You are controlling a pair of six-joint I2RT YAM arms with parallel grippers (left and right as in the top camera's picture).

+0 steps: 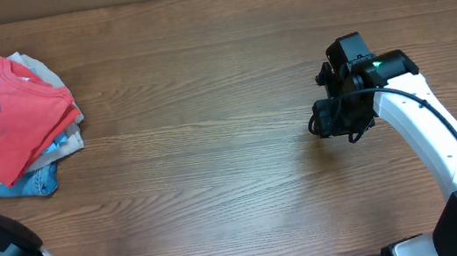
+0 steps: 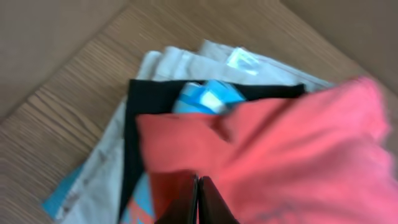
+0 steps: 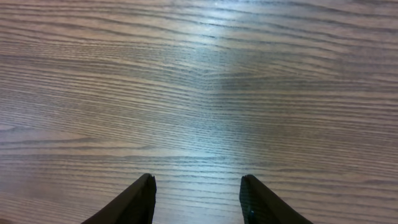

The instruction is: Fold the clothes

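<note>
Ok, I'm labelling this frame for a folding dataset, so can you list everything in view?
coral-red T-shirt: one, coral red with dark lettering, on top of the pile at the table's left end.
beige garment: one, beige, in the pile below it.
black garment: one, black, lying on the beige one.
light blue tee: one, light blue, peeking out beneath the T-shirt.
denim garment: one, blue, at the pile's near edge.
table: one, brown wood, under everything.
left tool: one, dark, shut on the T-shirt's edge.
right tool: one, black, open over bare table.
</note>
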